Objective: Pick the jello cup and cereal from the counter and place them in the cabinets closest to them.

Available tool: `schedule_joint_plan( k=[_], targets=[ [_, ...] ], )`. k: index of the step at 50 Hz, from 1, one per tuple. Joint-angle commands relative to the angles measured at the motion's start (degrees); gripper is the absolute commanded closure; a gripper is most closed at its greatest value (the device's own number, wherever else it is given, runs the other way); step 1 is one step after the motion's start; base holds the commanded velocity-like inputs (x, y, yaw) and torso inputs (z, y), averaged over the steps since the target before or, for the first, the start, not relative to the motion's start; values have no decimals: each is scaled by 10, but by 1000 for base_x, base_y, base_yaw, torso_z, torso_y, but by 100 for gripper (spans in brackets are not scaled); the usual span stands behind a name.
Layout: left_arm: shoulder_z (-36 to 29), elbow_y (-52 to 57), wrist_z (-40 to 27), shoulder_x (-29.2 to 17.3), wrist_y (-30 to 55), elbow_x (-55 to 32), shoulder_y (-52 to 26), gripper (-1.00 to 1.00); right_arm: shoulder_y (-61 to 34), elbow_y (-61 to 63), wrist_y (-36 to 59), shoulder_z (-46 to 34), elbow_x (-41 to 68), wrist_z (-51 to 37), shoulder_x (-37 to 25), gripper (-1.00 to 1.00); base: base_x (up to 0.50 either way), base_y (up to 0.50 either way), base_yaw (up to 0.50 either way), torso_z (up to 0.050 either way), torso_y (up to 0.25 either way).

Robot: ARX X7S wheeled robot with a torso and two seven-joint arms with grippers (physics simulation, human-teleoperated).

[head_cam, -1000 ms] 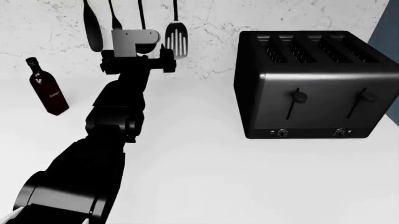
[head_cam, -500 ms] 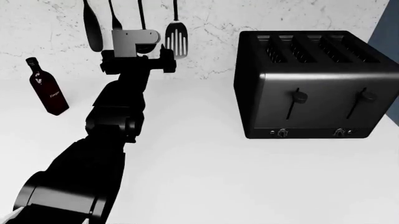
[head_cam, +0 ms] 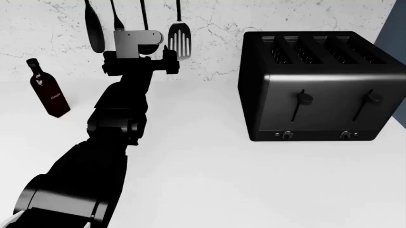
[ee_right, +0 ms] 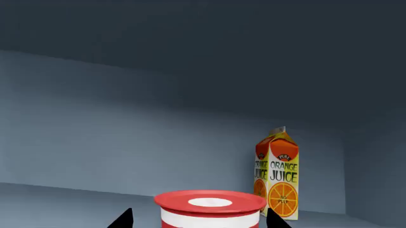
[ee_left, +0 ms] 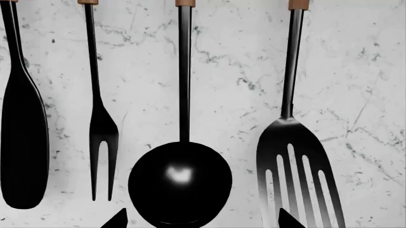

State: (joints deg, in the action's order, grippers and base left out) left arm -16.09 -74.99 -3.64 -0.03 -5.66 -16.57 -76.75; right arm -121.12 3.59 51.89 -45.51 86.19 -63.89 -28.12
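In the right wrist view, the right hand (ee_right: 198, 221) has its fingertips on either side of the jello cup (ee_right: 210, 208), apparently holding it inside a blue-grey cabinet (ee_right: 127, 142); an orange juice carton (ee_right: 277, 178) stands behind. The left hand (ee_left: 198, 222) faces hanging utensils (ee_left: 180, 180), fingertips spread and empty. No cereal is visible on the surface (head_cam: 254, 180); that part seems left.

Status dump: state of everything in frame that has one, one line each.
jello cup: lidded, upright, between the right gripper fingertips inside a blue-grey cabinet; grip contact not visible.
juice carton: closed, upright, at the cabinet's back.
toaster: both levers up, slots empty.
bottle: capped, upright on the counter.
utensils: hanging on the wall.
left gripper: open, empty, facing the utensils.
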Motion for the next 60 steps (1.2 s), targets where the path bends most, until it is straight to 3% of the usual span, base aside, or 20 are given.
schedule_joint_plan(
  k=[1, 28, 52, 60],
  targets=[
    [0, 0, 1, 0, 0, -1, 0, -100, -20, 21, 14, -7, 5, -2, 2, -100, 0, 0, 0, 0, 0],
    [6, 0, -5, 0, 0, 6, -1, -100, -79, 76, 59, 11, 42, -47, -10, -100, 0, 0, 0, 0, 0],
    [20, 0, 21, 0, -8, -1, -5, -100, -52, 170, 49, 60, 147, -112, -49, -100, 0, 0, 0, 0, 0],
    [-20, 0, 42, 0, -31, -68, -29, -100, -40, 181, 51, 57, 179, -129, -54, -100, -451, 3, 0, 0, 0]
  ],
)
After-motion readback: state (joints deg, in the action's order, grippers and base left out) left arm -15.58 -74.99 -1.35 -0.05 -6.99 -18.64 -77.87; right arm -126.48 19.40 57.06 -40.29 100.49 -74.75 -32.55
